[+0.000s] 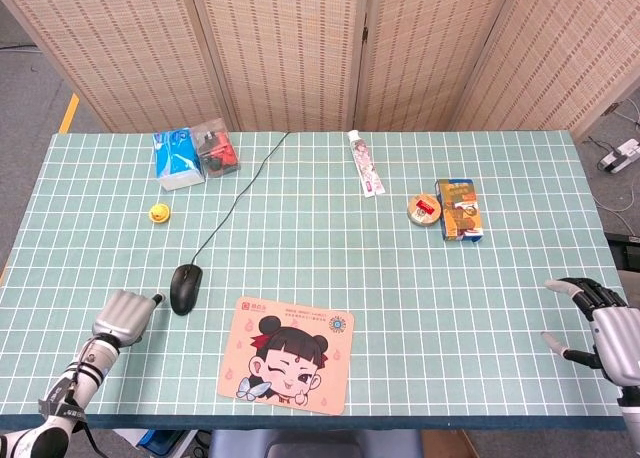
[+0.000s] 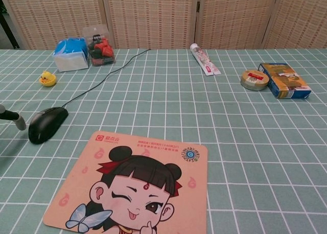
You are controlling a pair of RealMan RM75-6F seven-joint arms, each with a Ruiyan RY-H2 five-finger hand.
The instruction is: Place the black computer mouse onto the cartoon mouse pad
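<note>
Apparently left hand [image 1: 124, 315] fingers curled, beside black computer mouse [image 1: 185, 287]; pad [image 1: 288, 354] text illegible.

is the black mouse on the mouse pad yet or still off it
Off. The black computer mouse lies on the green tablecloth left of the cartoon mouse pad, with bare cloth between them.
</note>
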